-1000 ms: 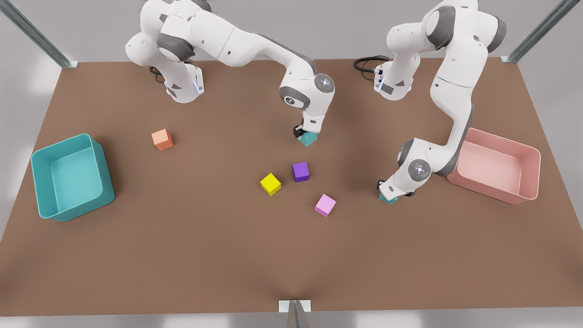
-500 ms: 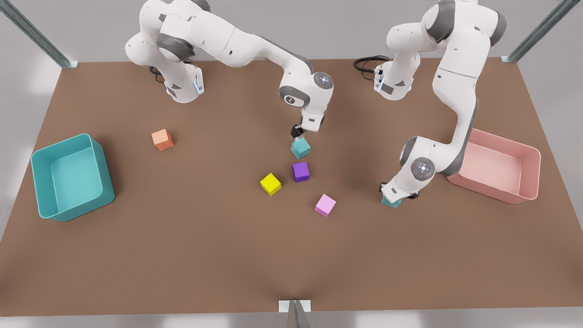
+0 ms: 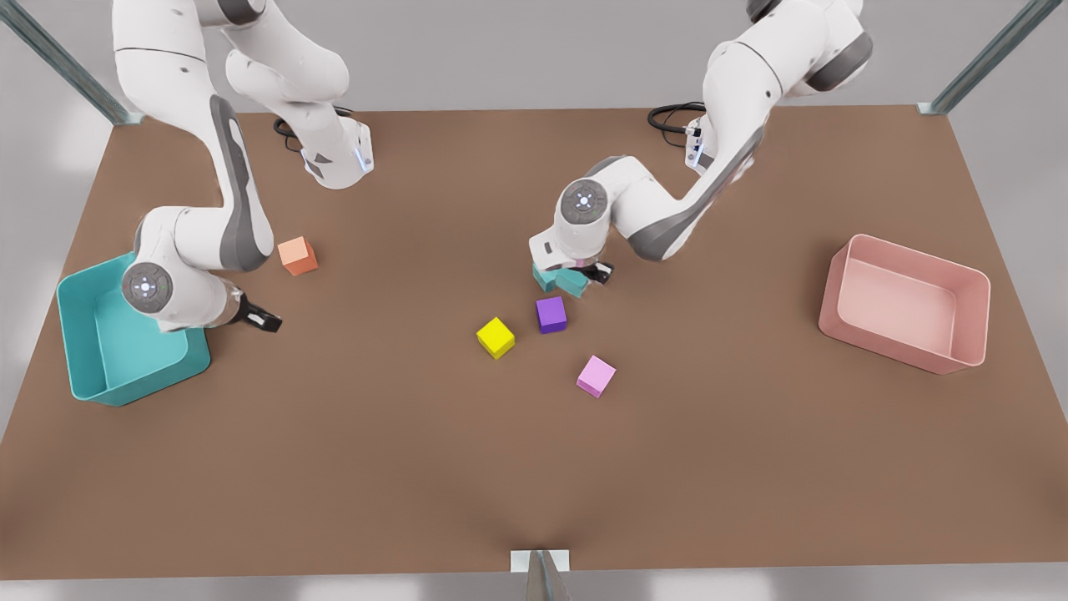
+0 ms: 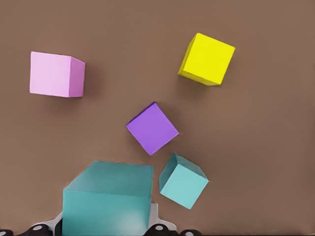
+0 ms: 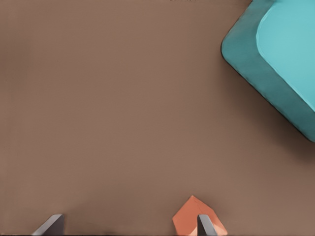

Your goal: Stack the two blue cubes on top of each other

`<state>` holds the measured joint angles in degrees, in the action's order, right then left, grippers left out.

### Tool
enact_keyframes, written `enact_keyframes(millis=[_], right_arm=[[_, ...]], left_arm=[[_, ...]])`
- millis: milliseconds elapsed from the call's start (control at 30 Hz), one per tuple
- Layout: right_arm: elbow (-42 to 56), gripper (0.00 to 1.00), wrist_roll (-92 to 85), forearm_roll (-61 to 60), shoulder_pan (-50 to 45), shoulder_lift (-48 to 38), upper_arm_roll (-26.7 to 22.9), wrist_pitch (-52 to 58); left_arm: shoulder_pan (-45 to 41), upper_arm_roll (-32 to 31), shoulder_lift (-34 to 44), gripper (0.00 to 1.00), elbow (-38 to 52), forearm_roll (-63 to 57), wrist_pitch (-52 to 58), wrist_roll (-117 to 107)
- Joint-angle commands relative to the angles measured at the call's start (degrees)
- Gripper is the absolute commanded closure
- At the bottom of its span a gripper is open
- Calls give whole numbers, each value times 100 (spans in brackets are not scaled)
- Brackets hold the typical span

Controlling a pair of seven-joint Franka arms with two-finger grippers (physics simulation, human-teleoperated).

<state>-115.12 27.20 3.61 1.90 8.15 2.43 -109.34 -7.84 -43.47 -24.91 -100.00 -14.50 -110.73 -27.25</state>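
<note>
Left gripper (image 3: 576, 271): seen in the front view at the table's middle, on the arm from the front view's right; it is closed on the held blue cube (image 4: 108, 199), which is seen large and close between the fingers in the left wrist view.
Held blue cube, front view (image 3: 572, 283): partly covered by the wrist, tilted, beside and partly over the other one; contact between the two cannot be judged there.
Second blue cube (image 4: 183, 181): shown in the left wrist view as lying on the table (image 3: 751, 467), just beside the held one and lower than it, with a gap visible between them; in the front view (image 3: 544, 276) only a corner is exposed under the gripper.
Purple cube (image 3: 551, 314): just beyond the second blue cube from the left gripper.
Yellow cube (image 3: 496, 337) and pink cube (image 3: 596, 376): farther out from the left gripper.
Right gripper (image 3: 260, 318): seen in the front view low over the table beside the teal bin (image 3: 108, 384), fingers spread wide with nothing between them in the right wrist view.
Orange cube (image 5: 189, 216): partly hidden behind one fingertip in the right wrist view; in the front view (image 3: 297, 255) it is seen apart from the gripper.
Pink bin (image 3: 905, 302): well away from both grippers.
</note>
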Motion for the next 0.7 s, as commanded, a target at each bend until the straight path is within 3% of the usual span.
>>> enact_keyframes(millis=[0, 100, 233, 333, 667], right_arm=[[-20, 0, -1955, -27, 91, -16, 39, -756], [59, 0, -2253, -27, 74, -683, 91, -158], [482, 0, -2351, -36, 109, -640, 118, 273], [482, 0, -2342, -36, 92, -640, 118, 291], [482, 0, -2351, -36, 136, -596, 118, 291]], left_arm=[[-244, -4, -5, 41, 7, 44, 201, -2952], [-420, 5, -14, 41, -230, -123, 114, -3129], [-349, 23, -190, 41, -257, -141, -405, -3401], [-297, 75, -454, 41, -599, -185, -1521, -3419], [-499, 93, -603, 41, -784, -369, -1741, -3806]])
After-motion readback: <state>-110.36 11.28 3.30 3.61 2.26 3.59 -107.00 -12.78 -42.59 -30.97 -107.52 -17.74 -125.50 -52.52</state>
